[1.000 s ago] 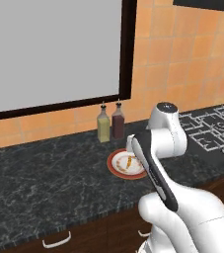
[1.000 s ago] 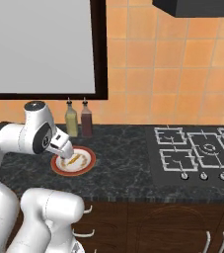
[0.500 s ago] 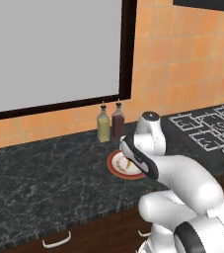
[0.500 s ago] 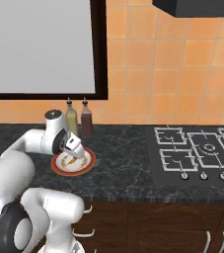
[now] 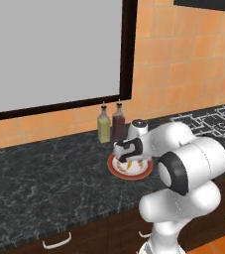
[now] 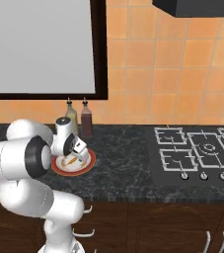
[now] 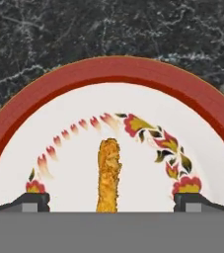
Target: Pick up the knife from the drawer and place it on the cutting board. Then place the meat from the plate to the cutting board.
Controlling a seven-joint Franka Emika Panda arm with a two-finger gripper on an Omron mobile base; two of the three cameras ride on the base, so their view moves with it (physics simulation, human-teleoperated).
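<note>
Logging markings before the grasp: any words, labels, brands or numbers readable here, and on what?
None can be read.
The plate bears only a painted floral pattern, no letters.
The two bottles show no readable label.
The stove knobs carry no markings that can be made out.

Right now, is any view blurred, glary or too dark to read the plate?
Hand view: sharp and evenly lit, the meat crisp on the plate. Left base view: soft, no glare, the arm covers part of the plate. Right base view: flat light, plate small.
</note>
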